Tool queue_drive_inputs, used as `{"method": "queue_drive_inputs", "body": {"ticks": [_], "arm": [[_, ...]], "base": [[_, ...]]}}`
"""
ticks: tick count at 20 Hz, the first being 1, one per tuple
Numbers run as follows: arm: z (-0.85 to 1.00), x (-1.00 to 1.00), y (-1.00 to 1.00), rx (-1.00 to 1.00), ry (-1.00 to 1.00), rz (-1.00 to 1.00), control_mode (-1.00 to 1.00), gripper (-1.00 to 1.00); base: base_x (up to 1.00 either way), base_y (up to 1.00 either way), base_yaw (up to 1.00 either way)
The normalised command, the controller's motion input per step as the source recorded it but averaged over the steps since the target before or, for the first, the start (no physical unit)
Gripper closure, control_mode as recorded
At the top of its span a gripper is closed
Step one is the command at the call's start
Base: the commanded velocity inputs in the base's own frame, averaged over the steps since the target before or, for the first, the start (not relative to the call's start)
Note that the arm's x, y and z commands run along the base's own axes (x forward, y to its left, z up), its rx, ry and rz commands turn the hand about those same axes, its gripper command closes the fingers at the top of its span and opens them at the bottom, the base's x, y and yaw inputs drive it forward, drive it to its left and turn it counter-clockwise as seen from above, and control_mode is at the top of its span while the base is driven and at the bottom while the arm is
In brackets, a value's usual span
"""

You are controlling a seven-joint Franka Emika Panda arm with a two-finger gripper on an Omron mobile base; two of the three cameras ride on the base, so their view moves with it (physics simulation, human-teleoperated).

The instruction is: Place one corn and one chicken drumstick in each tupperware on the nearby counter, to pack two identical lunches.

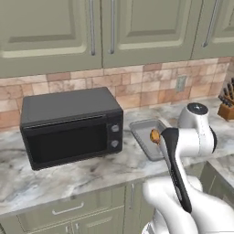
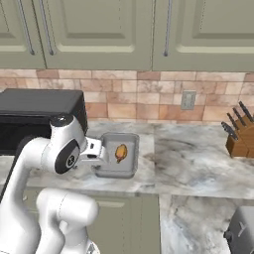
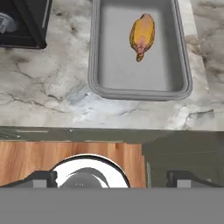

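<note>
End effector (image 3: 111, 178): opened wide, nothing held, hung over the worktop's front edge.
Chicken drumstick (image 3: 142, 35): laid inside the tupperware (image 3: 98, 65), near its middle.
Tupperware: set on the worktop (image 3: 48, 87), just beside the microwave (image 1: 68, 125).

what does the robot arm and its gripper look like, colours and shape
The arm is made of glossy white rounded segments with dark grey caps at the joints; one cap carries a small pale emblem. A dark strip runs along one link. The gripper has two small dark blocky fingertips. No loose cables show.
</note>
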Motion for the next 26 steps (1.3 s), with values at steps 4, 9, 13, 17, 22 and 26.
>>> {"method": "queue_drive_inputs", "body": {"ticks": [4, 9, 13, 17, 22, 26], "arm": [[0.0, 0.0, 0.0, 0.0, 0.0, 0.0, 1.0, -1.0], [0.0, 0.0, 0.0, 0.0, 0.0, 0.0, 1.0, -1.0], [0.0, 0.0, 0.0, 0.0, 0.0, 0.0, 1.0, -1.0], [0.0, 0.0, 0.0, 0.0, 0.0, 0.0, 1.0, -1.0], [0.0, 0.0, 0.0, 0.0, 0.0, 0.0, 1.0, -1.0], [0.0, 0.0, 0.0, 0.0, 0.0, 0.0, 1.0, -1.0]], "base": [[-1.0, 0.0, 0.06], [-1.0, 0.05, 0.06], [-1.0, 0.34, 0.07], [-1.0, 0.39, 0.08], [-1.0, 0.38, 0.06], [-1.0, 0.07, 0.03]]}}
